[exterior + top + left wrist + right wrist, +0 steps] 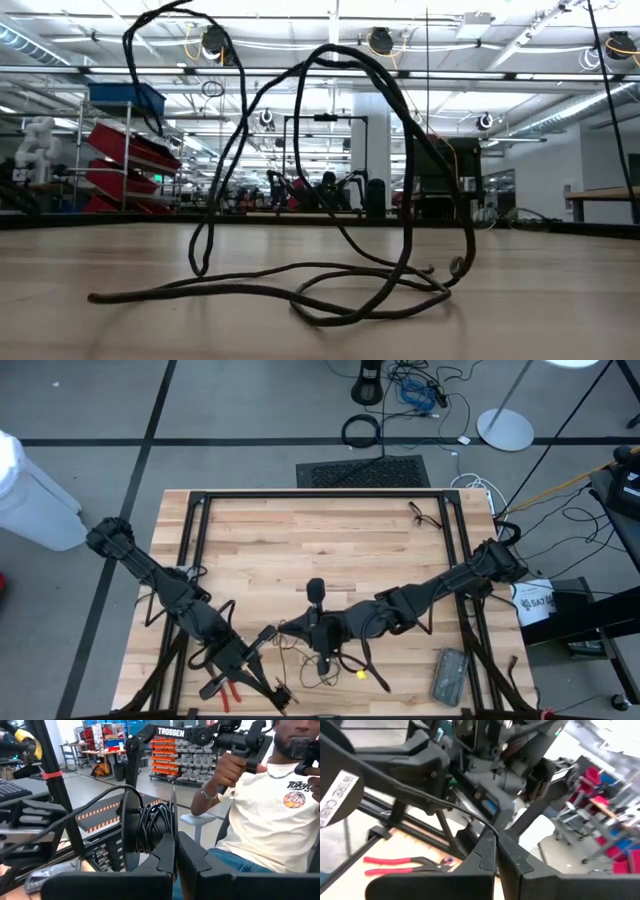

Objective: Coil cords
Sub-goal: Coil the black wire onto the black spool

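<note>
Pliers [222, 688] left of cord [300, 645]

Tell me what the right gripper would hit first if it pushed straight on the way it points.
Most likely the left arm: it fills the right wrist view just beyond the shut right gripper, which pinches the thin cord. Depth is hard to judge.

The high view looks straight down on the whole desk [300, 540]. The low view sits at desk-top height, close to a cord [330, 290], facing the room. Both wrist views look past their own fingers; the right one shares the pliers [405, 864] with the high view.
</note>
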`<action>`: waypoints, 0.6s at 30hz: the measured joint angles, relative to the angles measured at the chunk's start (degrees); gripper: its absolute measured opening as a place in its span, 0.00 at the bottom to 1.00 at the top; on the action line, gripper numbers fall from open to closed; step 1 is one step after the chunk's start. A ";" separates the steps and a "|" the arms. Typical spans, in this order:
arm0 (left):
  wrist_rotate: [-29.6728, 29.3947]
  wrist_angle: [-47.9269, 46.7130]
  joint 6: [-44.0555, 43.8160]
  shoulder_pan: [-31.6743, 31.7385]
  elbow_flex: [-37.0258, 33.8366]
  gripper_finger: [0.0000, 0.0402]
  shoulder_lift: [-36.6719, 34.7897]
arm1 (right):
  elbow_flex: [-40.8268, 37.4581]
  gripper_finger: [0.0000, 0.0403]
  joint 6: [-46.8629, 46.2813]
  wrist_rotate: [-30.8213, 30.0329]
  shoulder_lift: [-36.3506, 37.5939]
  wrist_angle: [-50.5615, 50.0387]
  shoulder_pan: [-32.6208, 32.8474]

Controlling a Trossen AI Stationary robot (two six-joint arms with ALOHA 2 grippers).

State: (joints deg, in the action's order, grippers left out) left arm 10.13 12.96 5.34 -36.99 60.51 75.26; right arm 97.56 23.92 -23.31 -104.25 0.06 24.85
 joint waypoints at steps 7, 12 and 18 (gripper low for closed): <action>0.16 3.14 4.21 -0.52 0.00 0.02 0.00 | 0.00 0.00 -4.29 2.95 0.00 -3.34 -0.12; 0.02 5.68 7.77 -0.93 0.00 0.02 0.00 | 0.00 0.00 -7.07 6.61 0.00 -5.17 -0.11; -0.04 7.77 12.91 -1.31 0.00 0.02 0.02 | 0.00 0.00 -8.44 10.74 -0.79 -4.88 0.06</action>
State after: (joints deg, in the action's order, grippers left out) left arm 10.09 20.73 18.25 -38.30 60.51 75.29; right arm 97.56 15.47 -12.57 -105.04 -4.81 24.91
